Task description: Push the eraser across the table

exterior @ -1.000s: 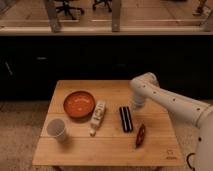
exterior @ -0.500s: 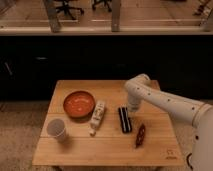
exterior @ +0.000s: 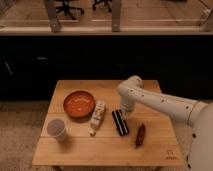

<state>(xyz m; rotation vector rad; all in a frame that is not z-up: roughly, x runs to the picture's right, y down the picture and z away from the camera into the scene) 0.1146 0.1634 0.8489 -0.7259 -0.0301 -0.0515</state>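
The eraser point(exterior: 119, 122), a black oblong block with a pale lengthwise stripe, lies near the middle of the light-wood table point(exterior: 110, 147). The white arm reaches in from the right. My gripper point(exterior: 126, 109) hangs at the arm's end just behind the eraser's far end, close to it or touching it. A white bottle point(exterior: 97, 117) lies just left of the eraser.
An orange bowl point(exterior: 78, 103) sits at the left back. A white cup point(exterior: 57, 129) stands at the front left. A dark red slim object point(exterior: 140, 135) lies right of the eraser. A small dark logo point(exterior: 170, 154) marks the front right corner.
The arm has moved slightly left, keeping the gripper close to the eraser's far end. The eraser has moved left and turned, its far end swinging left.
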